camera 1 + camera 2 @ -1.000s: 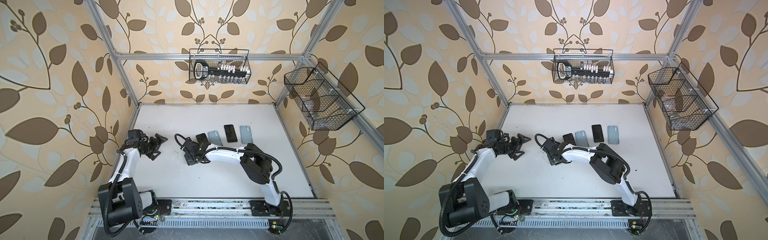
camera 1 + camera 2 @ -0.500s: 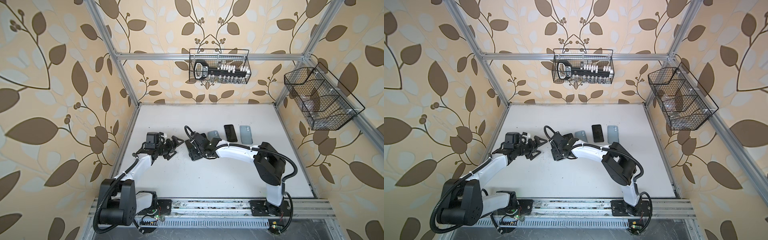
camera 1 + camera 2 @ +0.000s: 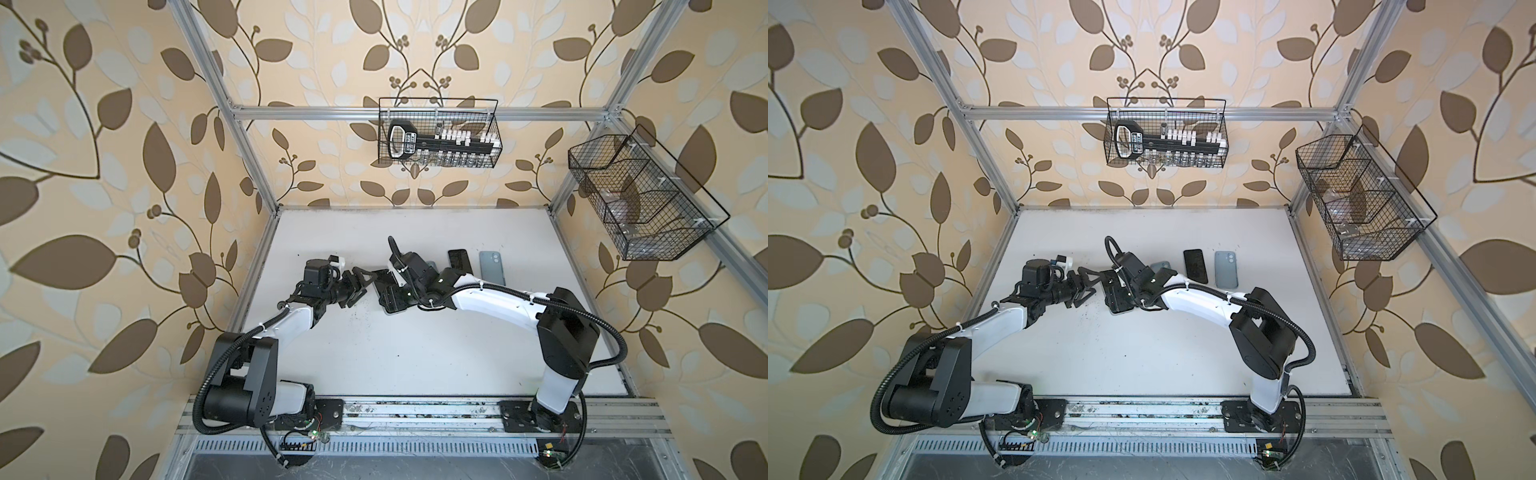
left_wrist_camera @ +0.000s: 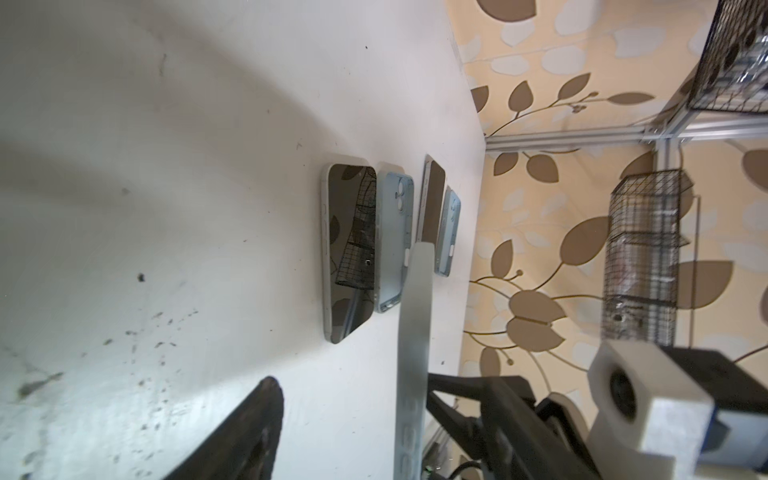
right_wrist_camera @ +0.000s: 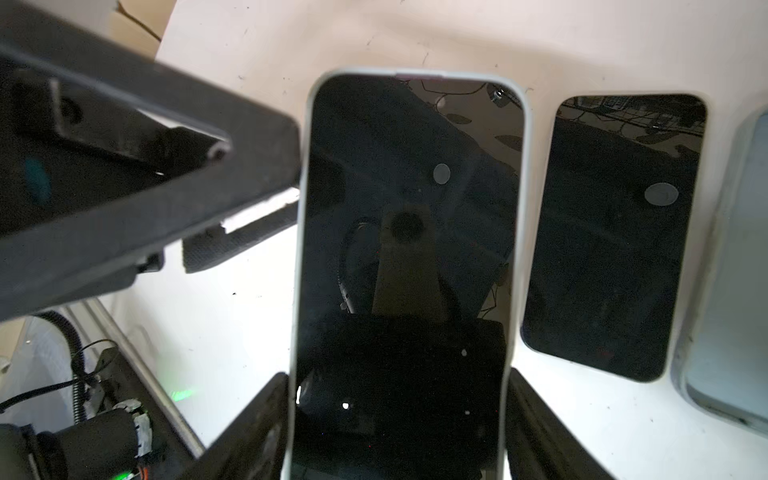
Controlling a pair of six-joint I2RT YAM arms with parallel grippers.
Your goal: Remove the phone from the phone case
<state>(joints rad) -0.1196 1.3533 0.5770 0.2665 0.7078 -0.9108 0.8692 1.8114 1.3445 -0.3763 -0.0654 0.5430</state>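
The left gripper (image 3: 365, 287) has swung in from the left, jaws apart astride the thin edge of the glossy black phone (image 5: 407, 249) in its pale matte case (image 4: 411, 324). The right gripper (image 5: 398, 415) clamps its sides mid-frame.

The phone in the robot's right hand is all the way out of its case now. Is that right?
Not quite. The phone between the fingers of the right gripper is not out of its case. A pale case wraps around its edge, as the right wrist view shows. The right gripper does hold it.
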